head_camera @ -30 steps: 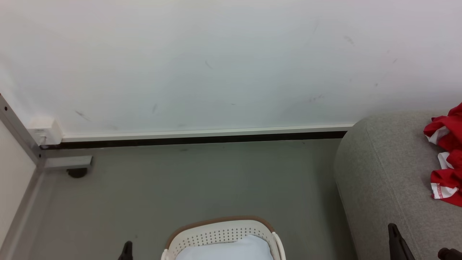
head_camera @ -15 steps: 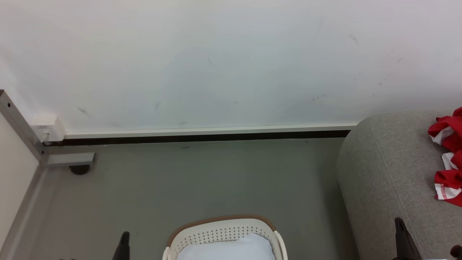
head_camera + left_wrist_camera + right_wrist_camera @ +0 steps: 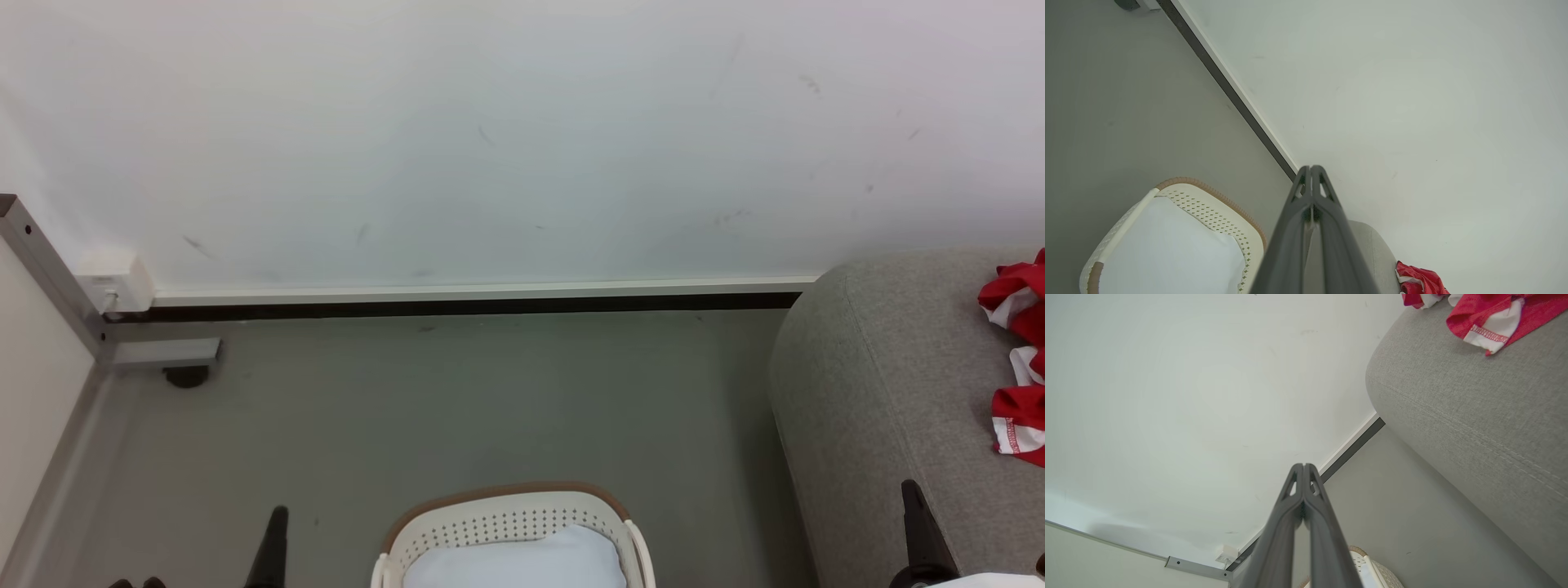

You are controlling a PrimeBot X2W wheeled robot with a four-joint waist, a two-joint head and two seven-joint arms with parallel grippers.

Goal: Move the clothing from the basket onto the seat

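We see the clothing [image 3: 1016,359] as a crumpled red heap with white patches at the right edge of the head view. It lies on top of the seat [image 3: 882,392] and is cut off by the frame. The part that shows runs from top to bottom along that edge, so its long axis stands roughly vertical in the picture. Its lower end carries a white hem band with fine red marks, turned toward the lower left.

In the right wrist view the same heap sits in the upper right corner, with a white cuff with red stitching poking down and left over the grey fabric. In the left wrist view a small red fold with a white edge peeks up at the bottom right, just beyond the seat's rounded arm.

The basket [image 3: 506,523] stands on the floor [image 3: 457,400] at the bottom centre of the head view, left of the seat and well apart from the clothing. We see its perforated cream wall, its brown rim and a pale liner [image 3: 514,563] covering the inside that shows.

The left gripper [image 3: 1311,169] is clenched, its fingers pressed together with nothing between them; its tip shows at the lower left of the head view. The right gripper [image 3: 1303,467] is likewise clenched and empty, at the lower right of the head view in front of the seat.
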